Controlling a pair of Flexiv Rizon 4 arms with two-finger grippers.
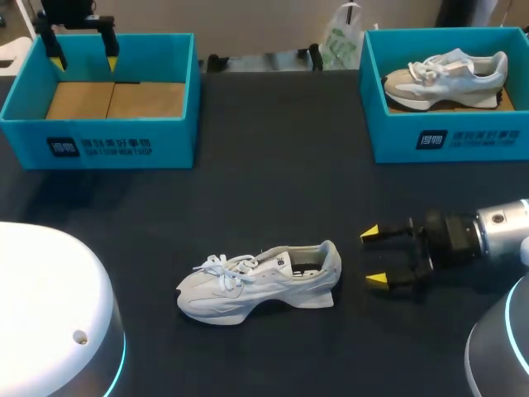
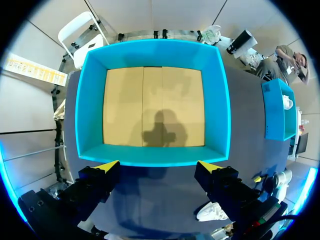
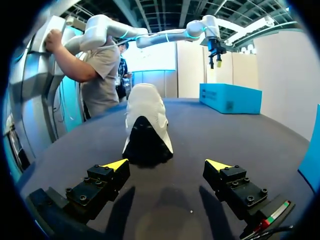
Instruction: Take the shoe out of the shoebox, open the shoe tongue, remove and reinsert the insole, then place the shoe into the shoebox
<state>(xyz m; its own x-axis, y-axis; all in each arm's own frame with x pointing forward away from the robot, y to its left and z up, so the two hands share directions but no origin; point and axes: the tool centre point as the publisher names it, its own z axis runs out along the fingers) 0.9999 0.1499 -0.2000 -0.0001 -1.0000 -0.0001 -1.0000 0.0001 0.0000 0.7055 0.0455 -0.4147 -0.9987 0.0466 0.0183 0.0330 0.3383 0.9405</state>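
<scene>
A white sneaker (image 1: 260, 283) lies on its sole on the dark table, toe to the left, heel to the right. My right gripper (image 1: 374, 256) stands open just right of the heel, level with it and apart from it. In the right wrist view the sneaker's heel (image 3: 145, 127) is straight ahead of the open right gripper (image 3: 171, 164). My left gripper (image 1: 83, 51) hangs open above the empty teal shoebox (image 1: 157, 145) at the back left. The left wrist view looks down past the left gripper (image 2: 158, 163) into that shoebox (image 2: 152, 156), with its bare cardboard floor.
A second teal shoebox (image 1: 463, 141) at the back right holds a grey and white sneaker (image 1: 446, 76). A white plastic bag (image 1: 340, 40) sits at the table's far edge. Bare dark table lies between the boxes and around the shoe.
</scene>
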